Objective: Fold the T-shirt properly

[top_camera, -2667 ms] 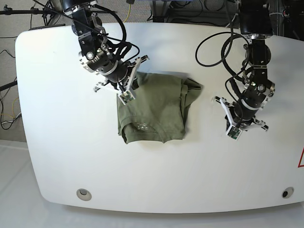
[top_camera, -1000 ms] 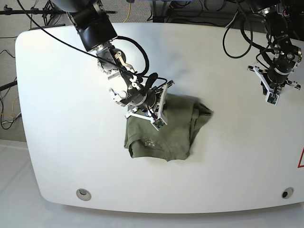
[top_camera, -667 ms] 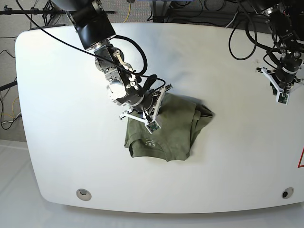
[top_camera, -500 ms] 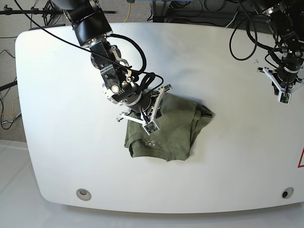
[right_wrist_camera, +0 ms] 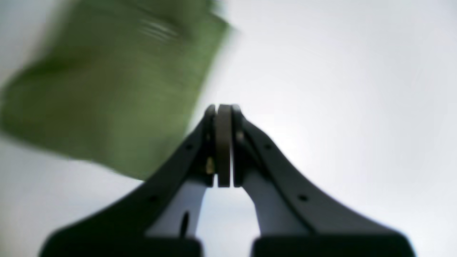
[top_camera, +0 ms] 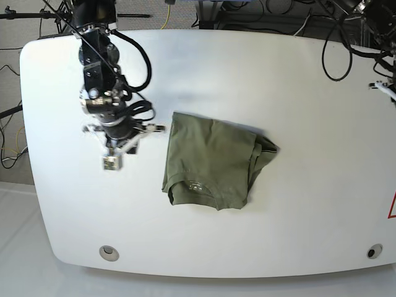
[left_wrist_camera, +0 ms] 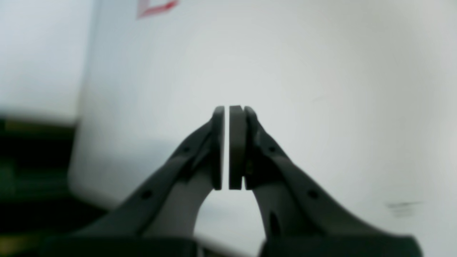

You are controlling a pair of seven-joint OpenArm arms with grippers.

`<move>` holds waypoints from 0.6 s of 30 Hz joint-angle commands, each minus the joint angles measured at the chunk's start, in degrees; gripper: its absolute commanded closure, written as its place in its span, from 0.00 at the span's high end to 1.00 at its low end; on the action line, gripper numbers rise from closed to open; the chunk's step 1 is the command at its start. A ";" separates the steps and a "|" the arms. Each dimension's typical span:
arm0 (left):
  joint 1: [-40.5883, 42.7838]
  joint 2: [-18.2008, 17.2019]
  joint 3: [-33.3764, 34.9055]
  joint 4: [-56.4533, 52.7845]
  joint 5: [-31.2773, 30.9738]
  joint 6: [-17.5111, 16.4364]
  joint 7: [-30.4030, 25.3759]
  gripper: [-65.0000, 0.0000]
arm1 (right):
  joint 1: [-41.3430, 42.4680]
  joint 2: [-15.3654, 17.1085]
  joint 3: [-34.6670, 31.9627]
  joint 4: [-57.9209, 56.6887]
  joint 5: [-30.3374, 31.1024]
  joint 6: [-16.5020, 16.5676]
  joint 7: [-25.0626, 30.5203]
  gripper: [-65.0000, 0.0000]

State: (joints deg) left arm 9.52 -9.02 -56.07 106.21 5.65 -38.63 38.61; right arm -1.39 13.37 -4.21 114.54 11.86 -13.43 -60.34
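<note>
The olive-green T-shirt (top_camera: 210, 162) lies folded into a rough rectangle in the middle of the white table (top_camera: 278, 80). Its collar label is near the front edge and a bunched sleeve sticks out on its right. My right gripper (top_camera: 116, 142) hangs over bare table to the left of the shirt, apart from it. In the right wrist view it (right_wrist_camera: 224, 114) is shut and empty, with the blurred T-shirt (right_wrist_camera: 107, 85) at the upper left. My left gripper (left_wrist_camera: 227, 117) is shut on nothing above bare table. In the base view only a bit of the left arm (top_camera: 385, 86) shows at the right edge.
Two round holes (top_camera: 109, 252) (top_camera: 371, 252) sit near the table's front edge. A red mark (top_camera: 391, 207) is at the right edge and also shows in the left wrist view (left_wrist_camera: 157, 6), near the table's edge. Cables lie behind the table (top_camera: 260, 12).
My right gripper has come away from above the T-shirt's upper left part and moved left over bare table. The left arm has moved further right, almost out of the base view. The shirt lies still.
</note>
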 commanded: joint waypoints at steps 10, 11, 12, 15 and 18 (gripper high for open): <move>1.16 1.41 -22.65 -2.61 0.02 0.43 -0.76 0.00 | -15.80 2.33 32.47 1.02 -0.74 -10.61 1.13 0.00; 1.69 1.50 -23.53 -3.49 0.02 0.43 -0.76 0.00 | -16.59 2.15 34.93 0.93 -0.74 -10.61 1.13 0.00; 2.31 1.85 -24.23 -4.81 0.02 0.43 -0.59 0.00 | -17.73 1.54 38.36 0.84 -0.74 -10.61 1.13 0.00; 4.42 2.38 -25.02 -8.68 0.02 0.43 0.99 0.00 | -19.93 -0.49 46.98 0.84 -0.82 -10.17 1.13 0.00; 7.67 2.47 -24.85 -12.98 0.02 0.43 3.10 0.00 | -21.69 -2.33 54.36 0.23 -0.82 -10.00 1.22 0.00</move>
State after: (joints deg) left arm 14.74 -6.00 -80.90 95.33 6.11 -38.22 41.19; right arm -21.80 11.44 46.59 114.34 11.35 -23.38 -59.90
